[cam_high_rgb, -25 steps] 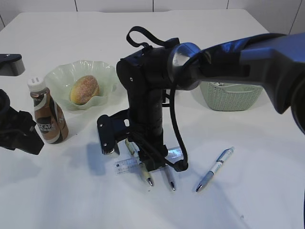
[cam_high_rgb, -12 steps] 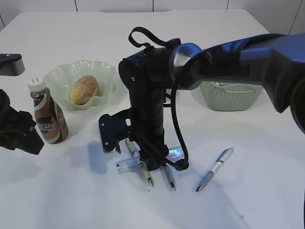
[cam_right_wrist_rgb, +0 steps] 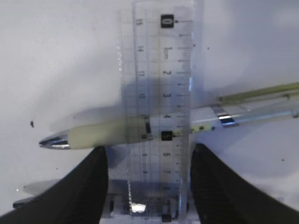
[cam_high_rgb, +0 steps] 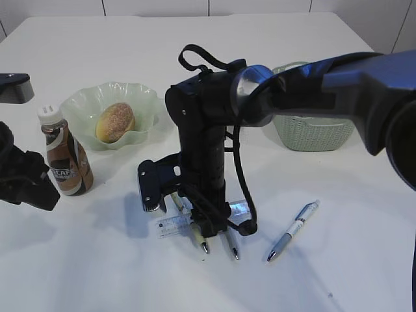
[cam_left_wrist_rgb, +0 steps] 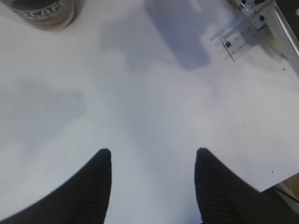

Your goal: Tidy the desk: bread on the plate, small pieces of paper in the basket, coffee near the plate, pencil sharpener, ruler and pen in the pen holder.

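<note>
White desk (cam_high_rgb: pixel 351 260) throughout, plain and hard. Your right gripper (cam_right_wrist_rgb: pixel 148 161) stands with jaws apart astride the ruler (cam_right_wrist_rgb: pixel 156 88), which lies flat across a pale-barrelled pen (cam_right_wrist_rgb: pixel 117 133) near the desk's front; nothing is held. Expect thin, stiff, light, slick plastic; judged best taken by its two long edges, where the pen props it off the surface; a flat pinch may skid. Your left gripper (cam_left_wrist_rgb: pixel 152 186) hangs parted over bare desk, empty.

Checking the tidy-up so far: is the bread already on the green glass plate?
Yes, the bread sits inside the plate.
</note>
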Robot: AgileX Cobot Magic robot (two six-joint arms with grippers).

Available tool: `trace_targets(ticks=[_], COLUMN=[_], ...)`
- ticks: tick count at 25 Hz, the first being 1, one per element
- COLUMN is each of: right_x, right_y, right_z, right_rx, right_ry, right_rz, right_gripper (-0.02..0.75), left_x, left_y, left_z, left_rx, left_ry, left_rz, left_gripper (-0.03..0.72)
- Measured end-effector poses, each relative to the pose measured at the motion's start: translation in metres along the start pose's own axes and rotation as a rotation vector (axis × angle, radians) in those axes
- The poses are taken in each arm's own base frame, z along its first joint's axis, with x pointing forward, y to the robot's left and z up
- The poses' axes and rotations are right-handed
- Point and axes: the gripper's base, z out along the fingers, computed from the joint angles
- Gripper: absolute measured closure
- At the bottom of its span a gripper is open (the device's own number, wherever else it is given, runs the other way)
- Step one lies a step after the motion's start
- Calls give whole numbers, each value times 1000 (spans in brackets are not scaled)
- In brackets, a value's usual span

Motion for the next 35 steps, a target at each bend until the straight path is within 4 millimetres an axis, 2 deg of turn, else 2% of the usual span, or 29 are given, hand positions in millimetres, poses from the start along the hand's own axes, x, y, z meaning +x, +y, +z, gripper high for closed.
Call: trace_targets(ticks=[6, 8, 11, 14, 24, 25, 27, 29, 31, 35], right_x=[0, 0, 0, 0, 2, 2, 3, 3, 3, 2], right_y=[0, 0, 0, -1, -1, 0, 0, 1, 1, -1], right_z=[3, 3, 3, 3, 0, -13, -26, -36, -38, -63], right_rx=[-3, -2, -2, 1, 5, 30, 55, 74, 76, 133], right_ry=[2, 1, 1, 7, 26, 14, 3, -7, -11, -164], right_rz=[-2, -2, -3, -6, -19, -18, -19, -18, -17, 66], right_gripper=[297, 330, 425, 449, 466, 465, 466, 466, 466, 467], left_x=[0, 0, 0, 0, 0, 0, 0, 0, 0, 0], left_y=[0, 0, 0, 0, 0, 0, 0, 0, 0, 0], left_z=[0, 0, 0, 0, 0, 0, 0, 0, 0, 0], left_rx=[0, 0, 0, 0, 0, 0, 0, 0, 0, 0], left_ry=[0, 0, 0, 0, 0, 0, 0, 0, 0, 2], left_rz=[0, 0, 0, 0, 0, 0, 0, 0, 0, 0], left_gripper=[288, 288, 288, 288, 288, 288, 288, 288, 288, 288])
